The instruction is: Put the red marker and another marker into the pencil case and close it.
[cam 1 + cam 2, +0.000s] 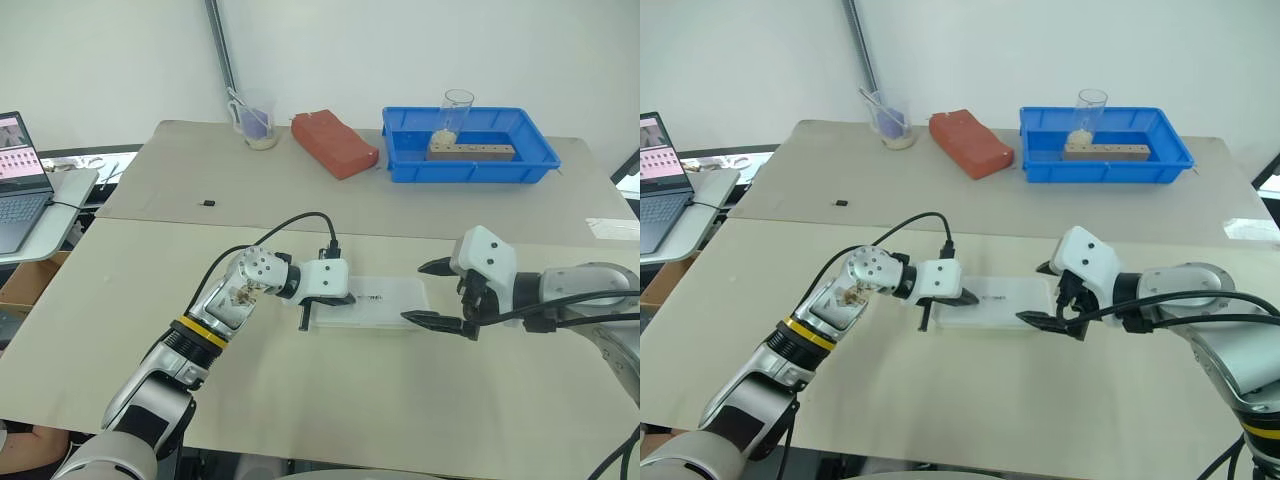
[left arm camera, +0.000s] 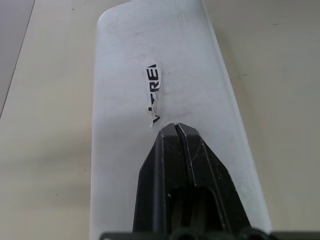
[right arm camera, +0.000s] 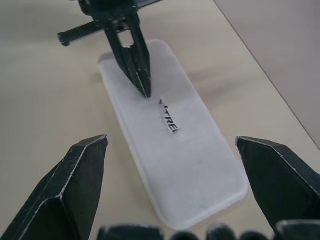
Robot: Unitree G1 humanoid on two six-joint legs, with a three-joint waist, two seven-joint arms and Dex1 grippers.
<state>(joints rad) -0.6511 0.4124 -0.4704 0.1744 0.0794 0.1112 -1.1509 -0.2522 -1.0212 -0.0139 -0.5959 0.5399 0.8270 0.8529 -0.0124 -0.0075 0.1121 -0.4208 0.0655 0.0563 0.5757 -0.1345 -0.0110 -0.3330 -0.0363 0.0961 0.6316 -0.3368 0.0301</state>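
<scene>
Two claws, left pinched, right spread, meet above the pencil case.

Your beige table carries the closed pencil case near you; farther back stand a blue tray, red brick-like block and clear cup.

Illumination bright, even, diffuse. Shadows on the table soft. Right gripper fingers defocused in close-up.
</scene>
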